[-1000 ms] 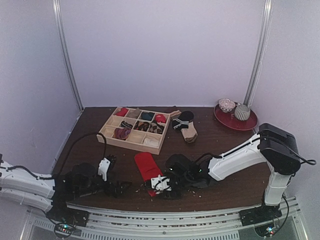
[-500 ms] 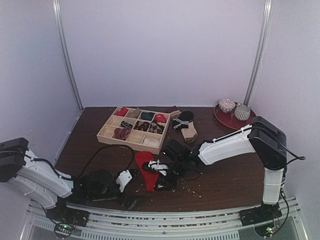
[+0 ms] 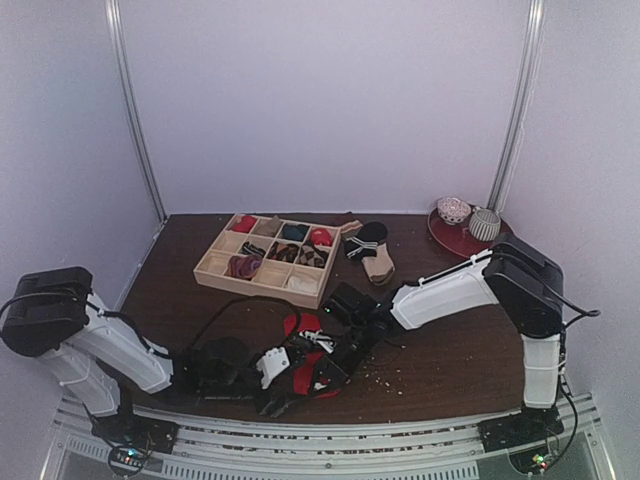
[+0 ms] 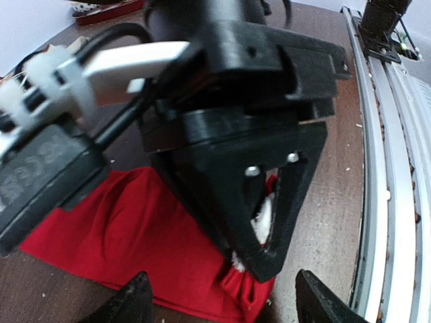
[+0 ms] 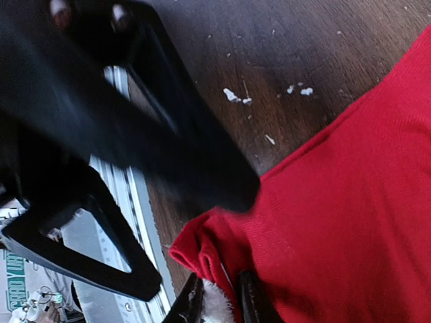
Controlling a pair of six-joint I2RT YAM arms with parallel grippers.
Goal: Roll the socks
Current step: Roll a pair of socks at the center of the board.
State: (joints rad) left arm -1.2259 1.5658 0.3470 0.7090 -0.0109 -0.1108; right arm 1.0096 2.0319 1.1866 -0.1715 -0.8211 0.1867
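The red sock (image 3: 302, 374) lies flat on the dark table (image 3: 450, 340) close to the near edge, right in front of the two arm bases, and both arms are bent low over it. The right gripper (image 5: 217, 304) reaches in from the far side. Its two fingers are nipped together on the sock's near end, where the fabric is doubled into a small fold with something white showing inside it. That grip looks to me like the start of a roll, with the end lifted so it can be turned over onto the rest of the sock. The left gripper (image 4: 225, 303) comes in low from the left and faces the right one almost nose to nose. Its fingers are spread wide and hold nothing, hovering just above the same end of the sock. I take it that it is placed there to pin or catch the fold, so the other can let go and take a new hold. The two are very close, so a bump between them seems the main risk. The brown patterned sock I cannot make out near them; it may be hidden under the arms or lost against the dark wood. Farther back sits a wooden tray (image 3: 258, 290) of compartments with rolled socks in it. Beside it lie a black striped sock (image 3: 365, 238) and a tan sock (image 3: 380, 266), all well apart from the work.
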